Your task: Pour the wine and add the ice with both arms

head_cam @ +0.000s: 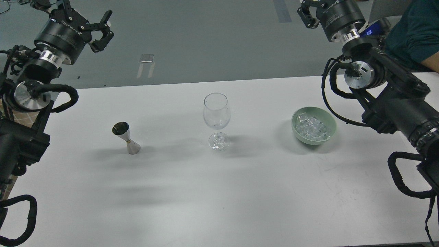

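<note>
Ice point(312, 129) is heaped in a green bowl point(330, 120) on the white table point(219, 199), right of the empty wine glass point(216, 118); a steel jigger point(126, 138) stands to the left. Cubes are judged light, hard, wet and slippery, so one should be pinched across flat faces w/ gentle force. The glass is judged fragile, top-heavy; best held at the stem. Left gripper point(103, 29) is raised, jaws wide, empty. Right gripper point(307, 12) is partly cut off; jaw state cannot be told.
</note>
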`<act>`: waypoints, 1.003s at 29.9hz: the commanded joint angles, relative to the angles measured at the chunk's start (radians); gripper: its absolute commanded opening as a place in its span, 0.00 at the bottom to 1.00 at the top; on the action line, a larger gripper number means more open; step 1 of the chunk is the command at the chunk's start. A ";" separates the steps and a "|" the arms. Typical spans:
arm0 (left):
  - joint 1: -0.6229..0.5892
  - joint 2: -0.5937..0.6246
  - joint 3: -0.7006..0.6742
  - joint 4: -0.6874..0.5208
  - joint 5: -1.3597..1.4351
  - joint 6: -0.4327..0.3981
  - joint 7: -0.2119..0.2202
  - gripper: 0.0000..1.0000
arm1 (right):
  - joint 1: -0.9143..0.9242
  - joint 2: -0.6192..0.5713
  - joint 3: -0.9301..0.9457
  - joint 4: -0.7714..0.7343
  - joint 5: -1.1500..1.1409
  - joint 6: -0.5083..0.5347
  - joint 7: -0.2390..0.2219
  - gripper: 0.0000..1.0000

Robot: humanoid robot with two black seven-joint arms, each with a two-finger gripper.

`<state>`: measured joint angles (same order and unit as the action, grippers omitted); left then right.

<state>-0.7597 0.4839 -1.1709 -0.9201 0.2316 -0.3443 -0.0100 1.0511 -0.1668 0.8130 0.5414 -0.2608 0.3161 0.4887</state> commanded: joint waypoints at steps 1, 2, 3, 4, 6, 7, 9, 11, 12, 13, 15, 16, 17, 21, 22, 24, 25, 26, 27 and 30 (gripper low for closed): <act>-0.013 -0.001 -0.015 0.010 -0.002 0.001 -0.002 0.98 | 0.013 -0.007 0.018 0.006 -0.002 -0.002 0.000 1.00; -0.018 -0.001 -0.019 0.010 -0.003 0.002 -0.004 0.98 | 0.018 -0.008 0.026 0.003 -0.002 -0.002 0.000 1.00; -0.021 -0.002 -0.021 0.010 -0.005 0.002 -0.007 0.98 | 0.021 -0.008 0.026 0.005 -0.002 -0.002 0.000 1.00; -0.021 -0.002 -0.021 0.010 -0.005 0.002 -0.007 0.98 | 0.021 -0.008 0.026 0.005 -0.002 -0.002 0.000 1.00; -0.020 -0.004 -0.023 0.010 -0.006 0.001 -0.013 0.98 | 0.021 -0.008 0.022 0.006 0.000 0.000 0.000 1.00; -0.018 -0.005 -0.029 0.015 -0.012 0.002 -0.018 0.98 | 0.021 -0.005 0.020 0.008 0.000 0.000 0.000 1.00; -0.021 -0.007 -0.042 0.038 -0.018 0.001 -0.016 0.98 | 0.023 -0.003 0.018 0.003 0.000 -0.003 0.000 1.00; -0.020 -0.008 -0.049 0.044 -0.038 -0.018 -0.007 0.98 | 0.023 -0.007 0.018 0.002 0.000 -0.017 0.000 1.00; -0.020 -0.008 -0.052 0.047 -0.050 -0.021 -0.007 0.98 | 0.023 -0.008 0.018 0.002 -0.002 -0.026 0.000 1.00; -0.020 -0.008 -0.056 0.052 -0.073 -0.022 -0.005 0.98 | 0.023 -0.011 0.017 -0.001 -0.002 -0.052 0.000 1.00; -0.021 -0.007 -0.052 0.055 -0.083 -0.016 -0.002 0.98 | 0.023 -0.033 0.017 0.000 -0.003 -0.107 0.000 1.00; -0.024 -0.007 -0.049 0.061 -0.083 -0.004 0.002 0.98 | 0.021 -0.051 0.017 0.000 -0.003 -0.133 0.000 1.00; -0.026 -0.007 -0.047 0.063 -0.083 -0.002 0.007 0.98 | 0.020 -0.056 0.017 0.000 -0.003 -0.138 0.000 1.00; -0.041 -0.005 -0.047 0.075 -0.084 -0.001 0.035 0.98 | 0.012 -0.072 0.017 0.006 -0.005 -0.135 0.000 1.00; -0.044 -0.005 -0.043 0.078 -0.083 0.004 0.036 0.98 | 0.010 -0.074 0.015 0.015 -0.005 -0.134 0.000 1.00; -0.049 -0.004 -0.041 0.078 -0.077 0.004 0.035 0.98 | 0.010 -0.074 0.015 0.017 -0.006 -0.134 0.000 1.00; -0.055 -0.002 -0.041 0.078 -0.078 0.002 0.036 0.99 | 0.010 -0.074 0.014 0.017 -0.006 -0.132 0.000 1.00; -0.056 -0.002 -0.041 0.078 -0.083 0.004 0.036 0.98 | 0.010 -0.074 0.009 0.017 -0.006 -0.131 0.000 1.00; -0.058 -0.002 -0.049 0.078 -0.084 0.001 0.033 0.98 | 0.012 -0.074 -0.006 0.017 -0.006 -0.123 0.000 1.00; -0.055 -0.007 -0.055 0.078 -0.084 -0.010 0.030 0.98 | 0.021 -0.072 -0.041 0.017 -0.005 -0.092 0.000 1.00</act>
<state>-0.8147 0.4815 -1.2166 -0.8423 0.1497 -0.3479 0.0236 1.0631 -0.2405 0.7976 0.5581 -0.2669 0.2017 0.4887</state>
